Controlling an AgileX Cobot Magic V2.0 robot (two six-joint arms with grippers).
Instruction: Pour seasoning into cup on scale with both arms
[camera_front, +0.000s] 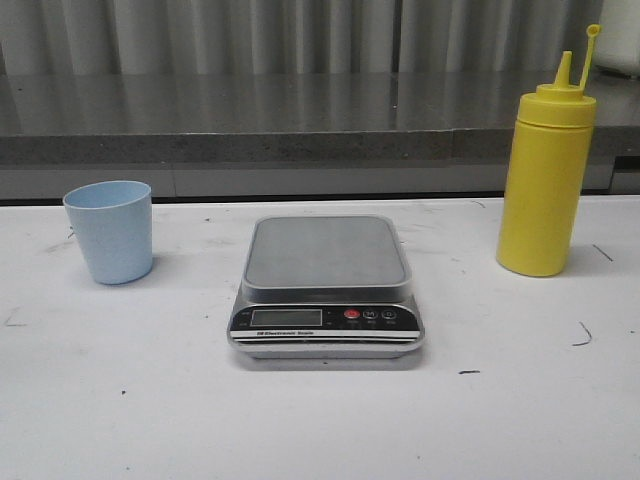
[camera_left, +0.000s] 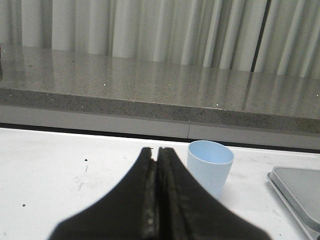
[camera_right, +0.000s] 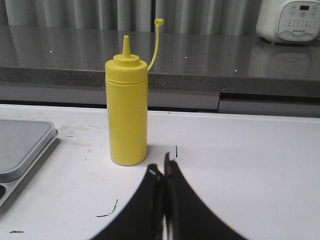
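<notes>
A pale blue cup (camera_front: 109, 231) is stood upright at the left, a silver scale (camera_front: 326, 287) is placed centrally with its platform bare, and a yellow seasoning bottle (camera_front: 546, 182) is stood upright at the right, uncapped.

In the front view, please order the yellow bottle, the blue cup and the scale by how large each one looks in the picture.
Largest to smallest, as they appear in the front view:
1. The scale, the widest by far.
2. The yellow bottle, the tallest but narrow.
3. The blue cup, clearly smallest.

Open table (camera_front: 150, 400) surrounds cup (camera_front: 109, 231), scale (camera_front: 326, 285) and bottle (camera_front: 546, 185); all seemingly well apart.
</notes>
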